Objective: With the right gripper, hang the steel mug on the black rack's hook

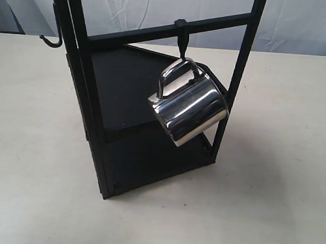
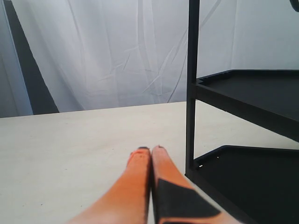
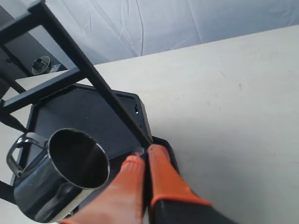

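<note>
The steel mug hangs tilted by its strap handle from the slim straight hook, which is clipped to a crossbar of the black rack. No gripper shows in the exterior view. In the right wrist view the mug hangs free, its open mouth facing the camera, beside my right gripper. That gripper is shut and empty, apart from the mug, near the rack's post. My left gripper is shut, well above the table, beside the rack's corner post.
A curved black hook with a ball tip sticks out from the rack's left post. The cream table surrounds the rack. White cloth hangs behind the table. Two flat shelves fill the rack.
</note>
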